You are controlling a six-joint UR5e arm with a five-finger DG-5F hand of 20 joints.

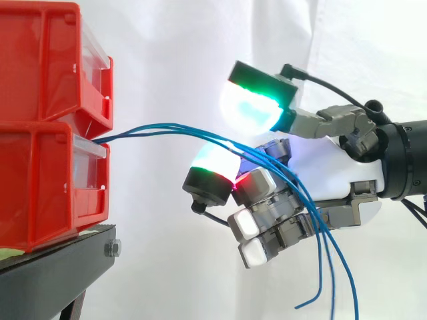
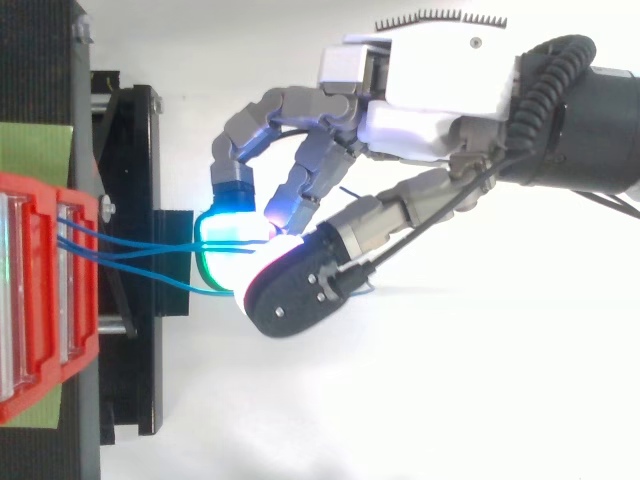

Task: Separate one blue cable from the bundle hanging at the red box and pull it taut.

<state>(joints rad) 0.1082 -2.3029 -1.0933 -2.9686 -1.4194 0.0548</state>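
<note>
Several thin blue cables (image 1: 167, 128) leave the gap between the two stacked red bins (image 1: 47, 187) and arch rightward to my hand (image 1: 353, 180). They cross the white-glowing pad of a lower finger (image 1: 215, 163), pass among the curled fingers, and their loose ends hang below the palm. The cables stay together as one bundle. A cyan-green pad (image 1: 250, 103) stands above the cables, apart from them. A red glow shows where a curled fingertip (image 1: 252, 179) presses against the lower finger. From above, the hand's fingertips only seem to close together around the cables (image 2: 140, 245) just right of the bins (image 2: 40, 290).
The bins rest on a black stand (image 1: 53, 273) at the left, with a green mat (image 2: 35, 150) under them. A white curtain backs the scene. Open space lies below the hand.
</note>
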